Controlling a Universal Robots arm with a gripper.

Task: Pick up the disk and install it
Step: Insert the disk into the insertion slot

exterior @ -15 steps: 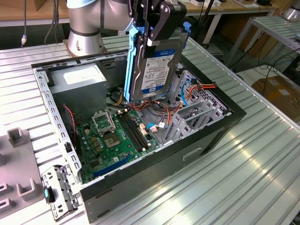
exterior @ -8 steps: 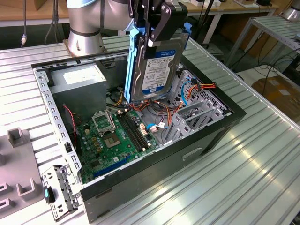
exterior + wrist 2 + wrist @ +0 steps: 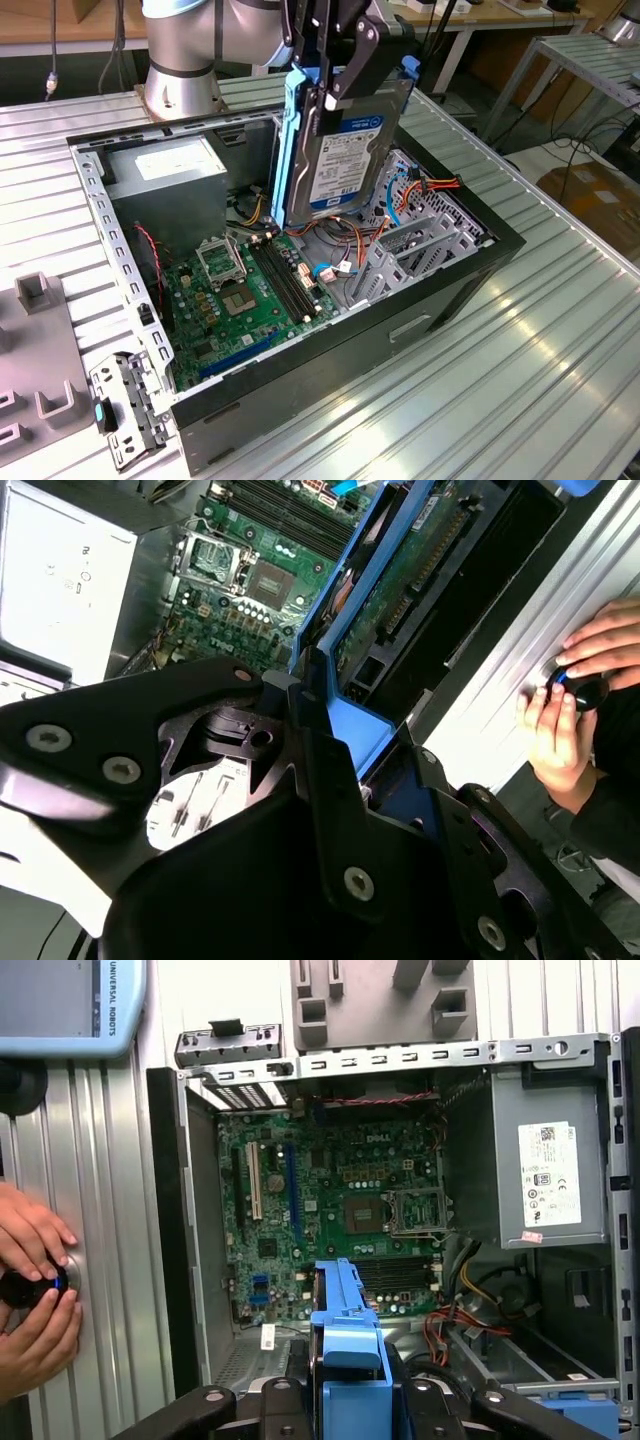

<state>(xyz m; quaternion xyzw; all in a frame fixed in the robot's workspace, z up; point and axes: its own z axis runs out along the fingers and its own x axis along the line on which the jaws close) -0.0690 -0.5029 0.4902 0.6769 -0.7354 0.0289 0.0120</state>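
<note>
Pickup done — jaws clamp the hard drive (image 3: pixel 345 160) upright over the open computer case (image 3: pixel 330 370); installing needs it aligned with the drive cage (image 3: pixel 415 245) at its exterior-view five o'clock.

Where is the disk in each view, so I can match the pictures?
Exterior view: the disk is upright above the open case, clamped by the fingers.
Second wrist view: the disk is seen edge-on, showing its blue rail.
First wrist view: the disk's blue rail stands in front of the motherboard.
Shared landmark: the green motherboard, which all three views show.
</note>
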